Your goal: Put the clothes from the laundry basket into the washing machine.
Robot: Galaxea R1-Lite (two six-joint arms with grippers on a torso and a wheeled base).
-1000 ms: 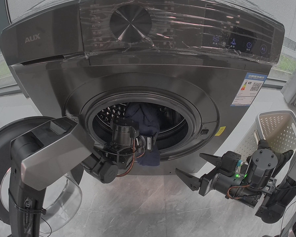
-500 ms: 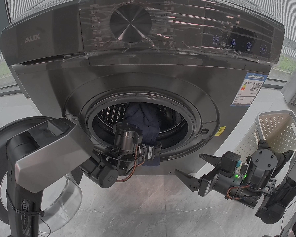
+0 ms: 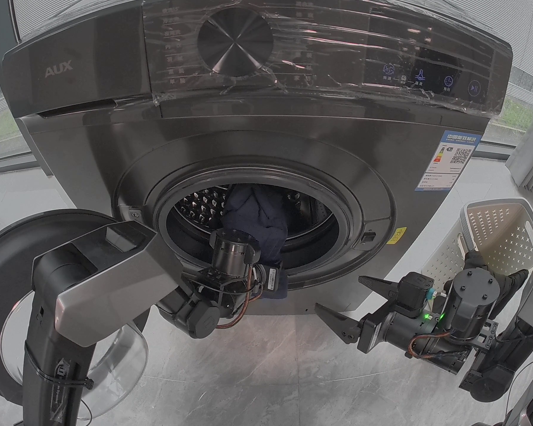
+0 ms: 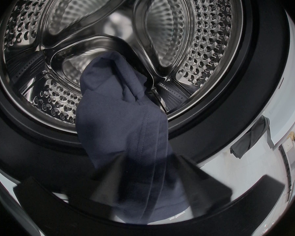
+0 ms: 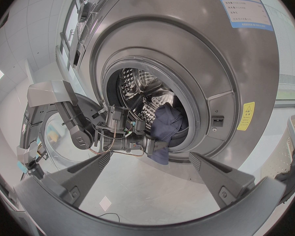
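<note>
One navy garment [image 4: 121,128] is hanging limp over the washing machine's [image 3: 100,149] door rim, half inside the drum [image 4: 186,33], between the left gripper's [image 4: 149,158] fingers; I cannot tell whether they are pinching it. Right gripper [image 3: 339,294] fingers are gaping, empty. Soft, light cloth is asking for a thick-fold grasp

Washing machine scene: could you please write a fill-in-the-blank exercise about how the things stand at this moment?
The door of the washing machine stands ____.
The dark blue garment hangs out of the ____ over its rim.
The right gripper is open and holds ____.
The laundry basket stands on the robot's ____ side.
Missing words: open; drum; nothing; right.
</note>
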